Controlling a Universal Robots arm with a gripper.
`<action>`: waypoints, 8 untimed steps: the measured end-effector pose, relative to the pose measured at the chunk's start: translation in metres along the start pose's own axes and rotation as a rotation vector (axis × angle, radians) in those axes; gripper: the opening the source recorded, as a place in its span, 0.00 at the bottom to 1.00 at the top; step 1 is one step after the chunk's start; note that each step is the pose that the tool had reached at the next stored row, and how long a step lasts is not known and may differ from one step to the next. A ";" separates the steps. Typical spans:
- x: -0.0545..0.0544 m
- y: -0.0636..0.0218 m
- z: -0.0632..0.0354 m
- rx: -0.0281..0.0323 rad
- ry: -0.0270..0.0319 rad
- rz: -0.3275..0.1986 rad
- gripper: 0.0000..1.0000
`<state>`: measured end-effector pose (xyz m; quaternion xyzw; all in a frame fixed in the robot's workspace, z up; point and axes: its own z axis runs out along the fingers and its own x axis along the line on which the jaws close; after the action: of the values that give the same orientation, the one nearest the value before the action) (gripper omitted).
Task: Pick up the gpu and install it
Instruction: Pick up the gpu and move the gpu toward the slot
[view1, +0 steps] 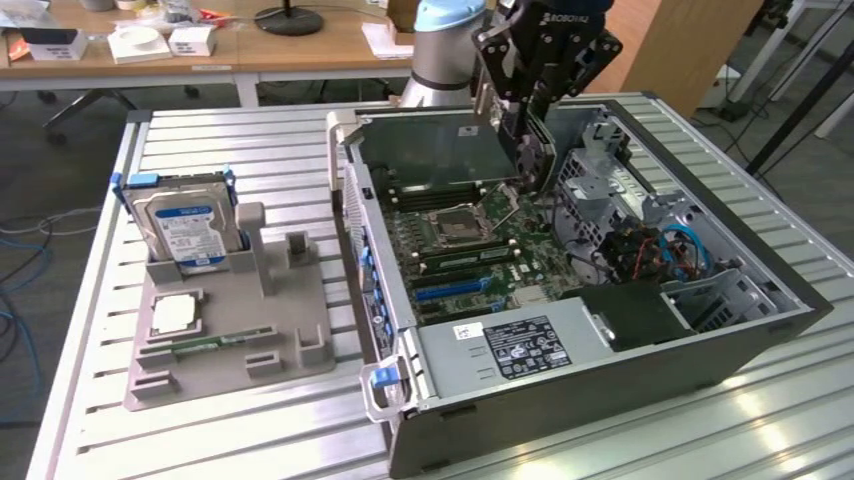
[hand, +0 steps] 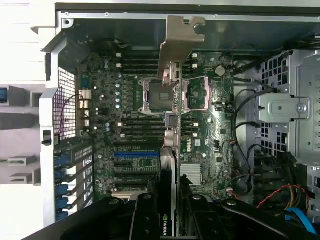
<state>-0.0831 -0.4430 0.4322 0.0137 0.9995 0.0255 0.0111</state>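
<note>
Clamping a thin flat dark gpu (view1: 427, 150), the gripper (view1: 525, 135) hovers.

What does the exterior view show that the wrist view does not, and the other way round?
Exterior view adds: the hard drive's blue label, the power supply and the arm itself. Wrist view adds: a small logo on the edge of the gpu and a perforated case panel. Shared: the gripper clamped on the gpu above the motherboard, the processor socket, the blue slot.
</note>
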 end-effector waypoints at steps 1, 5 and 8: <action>0.000 0.0000 0.0000 0.0000 -0.0001 0.000 0.27; 0.000 0.0001 0.0001 -0.0002 0.0002 -0.006 0.27; -0.001 0.0001 0.0001 -0.0006 0.0012 -0.025 0.27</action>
<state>-0.0821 -0.4429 0.4322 0.0011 0.9996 0.0257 0.0108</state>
